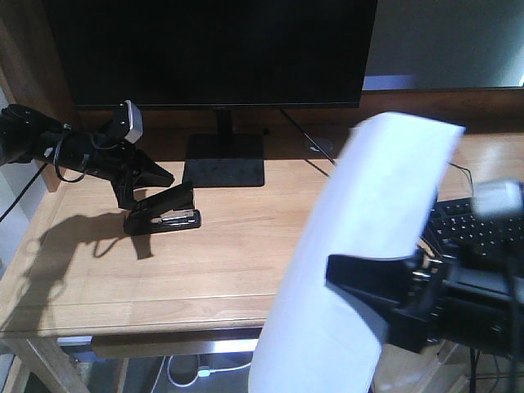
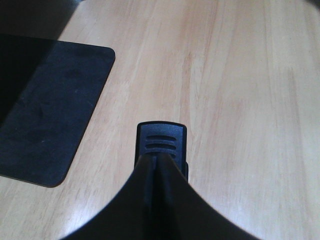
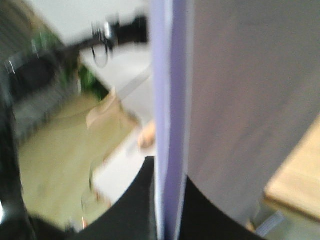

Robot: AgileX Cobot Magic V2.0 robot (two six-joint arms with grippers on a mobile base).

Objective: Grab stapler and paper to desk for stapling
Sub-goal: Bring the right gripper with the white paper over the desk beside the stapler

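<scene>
- Paper held: left end effector (image 1: 151,190) is closed just over the stapler (image 1: 164,215) on the counter (image 1: 246,254); right end effector (image 1: 364,299) pinches the paper (image 1: 372,221) aloft.
- Next, likely: lay paper flat beside stapler.

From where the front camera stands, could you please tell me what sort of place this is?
Most likely an office or study workstation: a light-wood desk carries a dark monitor, a black keyboard at the right edge, and a stapler.

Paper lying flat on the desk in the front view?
No, the paper is held up, steeply tilted, in the right pincer, not lying on the desk.
</scene>
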